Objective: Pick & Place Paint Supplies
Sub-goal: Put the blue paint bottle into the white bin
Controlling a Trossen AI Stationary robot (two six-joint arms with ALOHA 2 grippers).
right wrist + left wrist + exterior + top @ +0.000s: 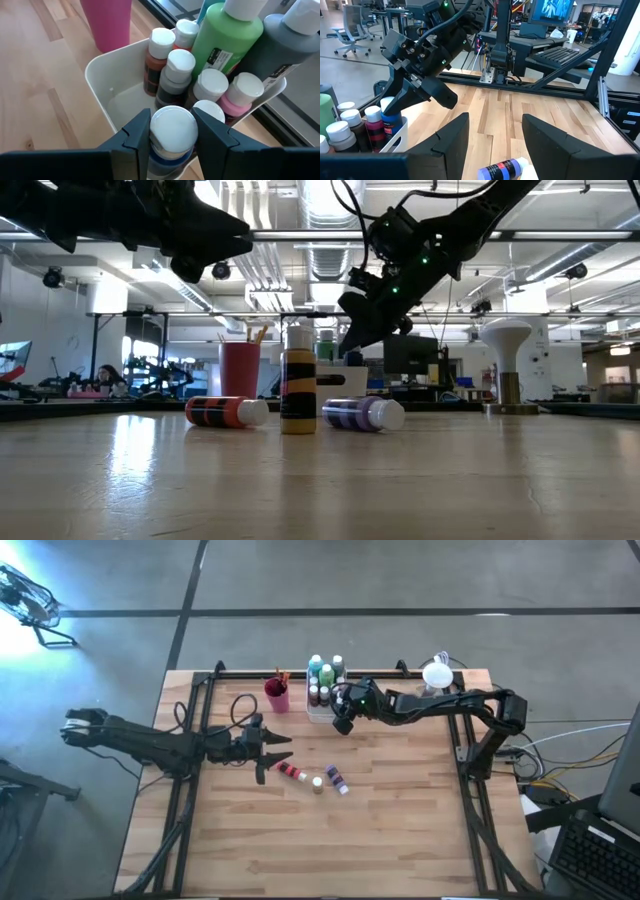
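Observation:
A translucent white tray (pixel 312 712) at the far middle of the table holds several capped paint bottles (pixel 210 55). My right gripper (pixel 343 723) hangs over the tray's near end, shut on a blue bottle with a white cap (pixel 173 131). On the table lie a red bottle (pixel 225 412) and a purple bottle (pixel 362 414), both on their sides. A yellow bottle (pixel 298 392) stands upright between them. My left gripper (pixel 280 753) is level and open, just left of these bottles, with nothing between its fingers. My right gripper pinches the blue bottle at its top (pixel 172 152), one finger (pixel 137 135) on either side, at and just below the white cap. The fingers slant down from the table's right side. The bottle is upright, its lower part (pixel 391 124) behind the tray's wall; whether it stands on the tray's floor is hidden.
A magenta cup (pixel 277 697) with brushes (pixel 283 677) stands left of the tray. A white mushroom-shaped thing (pixel 437 675) stands at the far right. Bare wood (pixel 330 850) spreads across the table's near half. Black frame rails (pixel 200 700) run along the table's sides.

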